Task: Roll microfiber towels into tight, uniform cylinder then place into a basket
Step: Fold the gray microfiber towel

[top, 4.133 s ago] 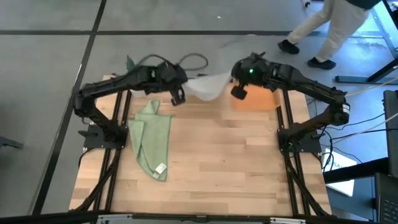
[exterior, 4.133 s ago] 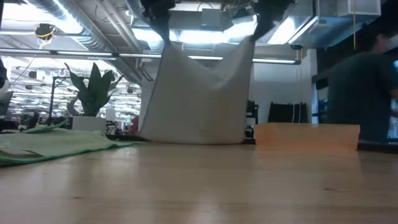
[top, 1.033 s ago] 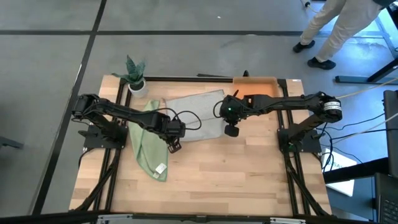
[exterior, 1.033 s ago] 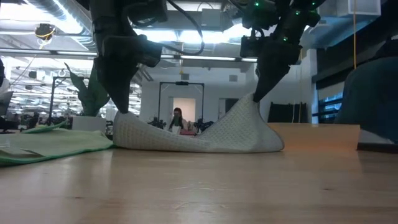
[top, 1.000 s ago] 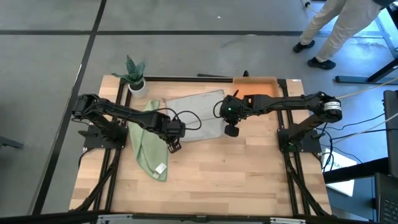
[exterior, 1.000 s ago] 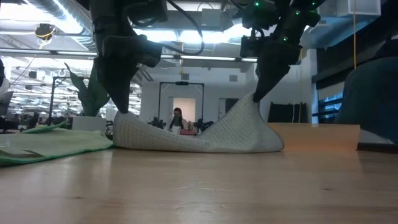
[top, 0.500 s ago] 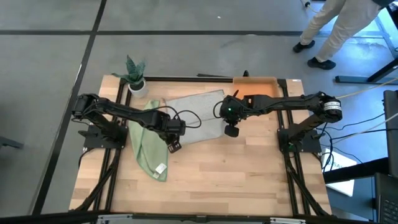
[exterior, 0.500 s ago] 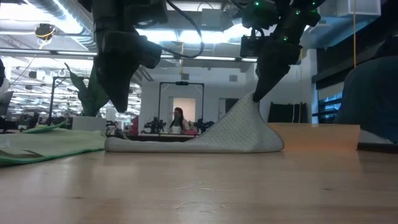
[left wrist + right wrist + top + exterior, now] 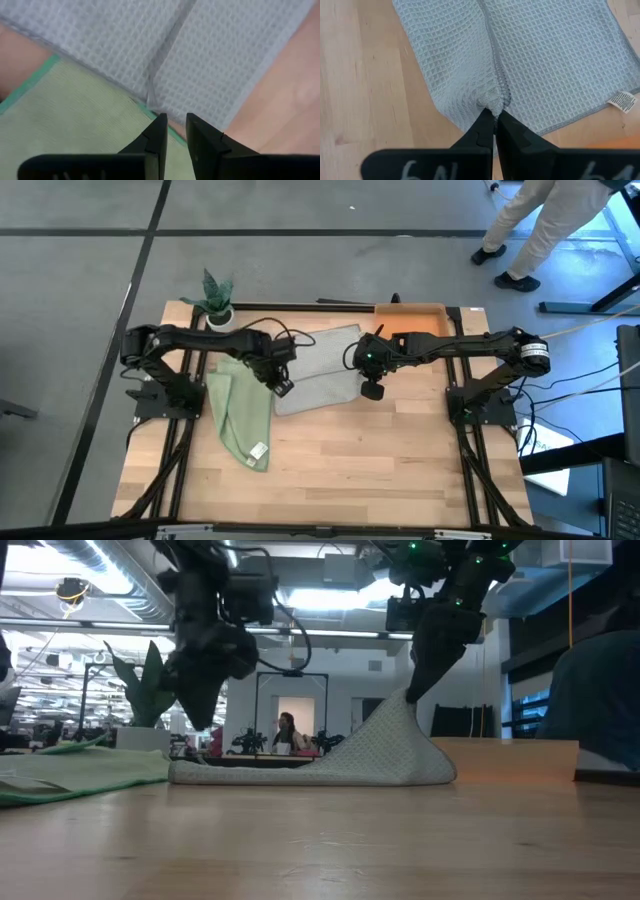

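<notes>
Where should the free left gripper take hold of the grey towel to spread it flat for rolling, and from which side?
Take the grey towel at its flat near-left corner, beside the green towel, coming straight down from above. The right gripper already pinches the opposite edge into a raised peak, so a grip there would probably pull the cloth taut. The left gripper hovers just above that corner, jaws slightly apart.

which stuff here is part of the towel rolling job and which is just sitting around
Part of the job:
grey towel, pinched at one edge by the right gripper
green towel, flat on the table
orange basket at the far edge
left gripper, above where the two towels meet

Just lying about:
potted plant
</notes>
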Tool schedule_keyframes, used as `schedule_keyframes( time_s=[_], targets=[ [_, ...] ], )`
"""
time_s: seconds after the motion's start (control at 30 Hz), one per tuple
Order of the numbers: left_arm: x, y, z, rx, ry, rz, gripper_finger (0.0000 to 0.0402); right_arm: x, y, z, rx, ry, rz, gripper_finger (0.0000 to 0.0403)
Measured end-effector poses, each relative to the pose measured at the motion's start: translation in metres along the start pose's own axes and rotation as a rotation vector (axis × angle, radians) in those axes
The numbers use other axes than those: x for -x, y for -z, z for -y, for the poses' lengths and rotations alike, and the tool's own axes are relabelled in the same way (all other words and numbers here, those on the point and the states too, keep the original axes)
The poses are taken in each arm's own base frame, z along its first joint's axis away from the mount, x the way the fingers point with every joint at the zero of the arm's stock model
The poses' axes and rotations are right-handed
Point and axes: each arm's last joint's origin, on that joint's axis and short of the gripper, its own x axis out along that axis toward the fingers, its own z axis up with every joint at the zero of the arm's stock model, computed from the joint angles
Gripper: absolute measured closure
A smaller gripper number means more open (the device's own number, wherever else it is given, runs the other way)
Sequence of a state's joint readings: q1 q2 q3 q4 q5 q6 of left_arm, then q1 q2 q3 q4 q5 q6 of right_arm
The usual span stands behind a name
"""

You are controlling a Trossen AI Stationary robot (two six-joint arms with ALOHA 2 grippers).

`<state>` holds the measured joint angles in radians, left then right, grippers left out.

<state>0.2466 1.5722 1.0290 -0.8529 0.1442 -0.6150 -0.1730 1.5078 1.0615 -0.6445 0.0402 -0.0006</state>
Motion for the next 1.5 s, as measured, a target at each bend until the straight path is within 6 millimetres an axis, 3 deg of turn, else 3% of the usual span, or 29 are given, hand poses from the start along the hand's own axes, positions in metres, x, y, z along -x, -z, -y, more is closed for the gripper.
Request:
schedule_keyframes(
  time_s=[0.3,0.83,1.13,1.37,1.5],
  targets=[
    [-0.022,0.004,0.015,-0.162,-0.072,-0.009,0.0341,0.000,0.000,0.000,0.000,0.000,0.005,0.0393],
    [-0.043,0.001,0.016,-0.151,-0.196,0.008,0.0341,0.000,-0.001,0.000,-0.001,0.001,0.006,0.0393],
    [-0.045,0.000,0.016,-0.179,-0.196,0.007,0.0342,0.000,0.000,0.000,-0.001,0.001,0.005,0.0393],
    [-0.045,0.001,0.015,-0.242,-0.202,-0.008,0.0391,0.000,0.000,0.000,-0.001,0.001,0.005,0.0393],
    [-0.044,0.003,0.013,-0.241,-0.218,-0.033,0.0400,0.000,0.000,0.000,0.001,0.001,0.005,0.0393]
  ],
)
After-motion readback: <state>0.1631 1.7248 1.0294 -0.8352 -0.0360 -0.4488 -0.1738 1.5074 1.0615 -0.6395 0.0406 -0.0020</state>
